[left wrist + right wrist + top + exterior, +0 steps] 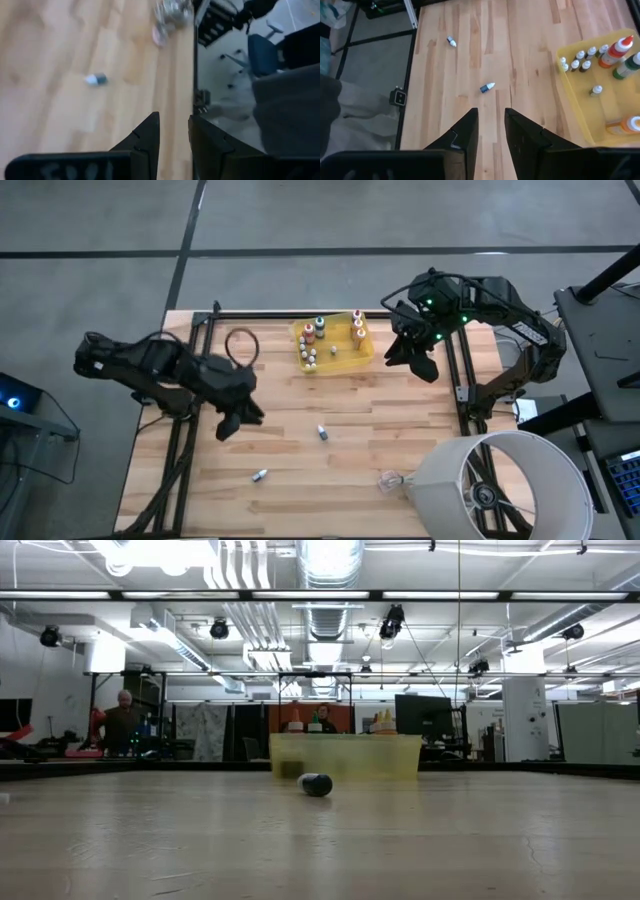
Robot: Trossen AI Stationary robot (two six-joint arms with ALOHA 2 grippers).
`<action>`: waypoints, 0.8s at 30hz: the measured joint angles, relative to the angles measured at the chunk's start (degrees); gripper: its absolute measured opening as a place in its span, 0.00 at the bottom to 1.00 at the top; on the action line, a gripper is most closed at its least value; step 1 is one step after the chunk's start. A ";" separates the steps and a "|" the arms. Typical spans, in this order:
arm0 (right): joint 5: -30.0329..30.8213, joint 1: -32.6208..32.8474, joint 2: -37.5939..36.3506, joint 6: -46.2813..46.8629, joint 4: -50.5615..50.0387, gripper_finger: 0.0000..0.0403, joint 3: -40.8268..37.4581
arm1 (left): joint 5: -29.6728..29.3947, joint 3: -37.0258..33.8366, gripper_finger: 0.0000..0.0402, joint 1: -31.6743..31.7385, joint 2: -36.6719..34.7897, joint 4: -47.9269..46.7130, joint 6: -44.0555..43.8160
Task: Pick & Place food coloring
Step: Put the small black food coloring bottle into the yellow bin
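The left gripper (236, 423) hangs above the table's left-centre, its fingers (146, 140) set a narrow gap apart with nothing between them. The right gripper (418, 360) hovers near the far right part of the table, just beside the translucent yellow tray (366, 355); its fingers (462, 137) also stand a little apart and hold nothing. The left one is moving quickly and the right one is nearly still, neither committed to a grasp, which fits a sorting job where each arm covers its own half.

Most of the food coloring already stands upright in the tray: several tiny white-capped bottles (581, 59) clustered in one part, and taller orange- and green-capped bottles (316, 330) along its far side. The tray serves as the collecting place, so, by my reading, the loose ones are what remains to be done.

Two small bottles lie on their sides on the bare wood. One (322, 432) rests near the table's middle, between the two grippers and somewhat nearer the left one; the low view shows it as a dark-ended bottle (315, 784) lying in front of the tray (345, 755). The other (260, 475) lies nearer the front edge, near the left gripper and well apart from the right one. The clear, glass-like base of a lamp sits towards the front right, beside a white lamp shade (500, 485).
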 joint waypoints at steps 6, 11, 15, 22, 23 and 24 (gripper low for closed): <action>0.02 -0.02 0.00 -0.54 0.74 0.21 -3.46 | 3.78 -4.84 0.19 -5.20 0.00 2.29 -11.29; 0.00 -0.02 0.01 -0.94 3.12 0.24 -6.80 | 3.81 -6.82 0.19 -9.17 0.64 5.20 -18.13; -0.02 -0.02 0.20 -2.17 4.20 0.25 -8.61 | 3.80 -6.86 0.19 -12.09 2.41 5.21 -22.46; -0.02 -0.02 0.24 -3.89 4.29 0.26 -10.28 | 4.36 -6.86 0.19 -15.15 7.91 5.21 -23.77; 0.00 -0.02 0.24 -4.02 4.30 0.25 -10.28 | 5.23 -6.86 0.19 -15.32 8.84 5.16 -23.87; -0.02 -0.02 0.24 -4.03 4.30 0.25 -10.28 | 6.38 -6.86 0.19 -15.46 9.86 4.97 -24.37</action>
